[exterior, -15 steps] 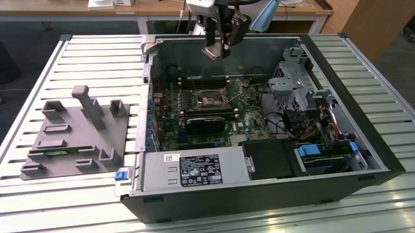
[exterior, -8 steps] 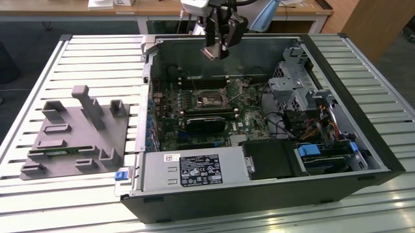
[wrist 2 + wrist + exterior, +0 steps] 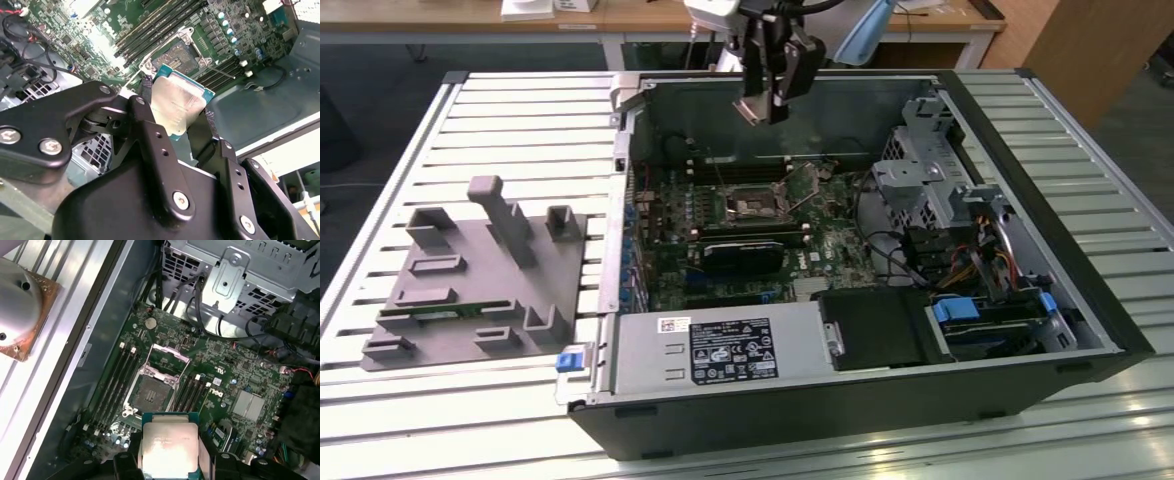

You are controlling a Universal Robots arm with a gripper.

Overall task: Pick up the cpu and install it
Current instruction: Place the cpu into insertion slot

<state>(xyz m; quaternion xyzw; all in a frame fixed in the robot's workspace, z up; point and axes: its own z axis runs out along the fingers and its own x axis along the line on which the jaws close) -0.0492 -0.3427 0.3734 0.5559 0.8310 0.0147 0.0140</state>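
My gripper [image 3: 767,112] hangs above the inside of the open computer case [image 3: 1067,330], shut on the cpu. The cpu [image 3: 177,107] is a flat square chip with a silvery top and a thin green edge, clamped between the two black fingers [image 3: 200,135] in both wrist views. In the first wrist view the cpu [image 3: 169,447] is held above the motherboard, a short way from the empty socket [image 3: 150,395]. The socket [image 3: 754,208] has its metal frame [image 3: 167,357] flipped open, with memory slots on both sides.
A grey fixture block [image 3: 467,290] carrying a green memory stick [image 3: 440,312] lies on the slatted table at the exterior view's left. Inside the case are a power supply [image 3: 720,350], a metal drive cage [image 3: 934,170] and loose cables [image 3: 894,255]. A copper-based round metal part [image 3: 20,305] sits outside the case wall.
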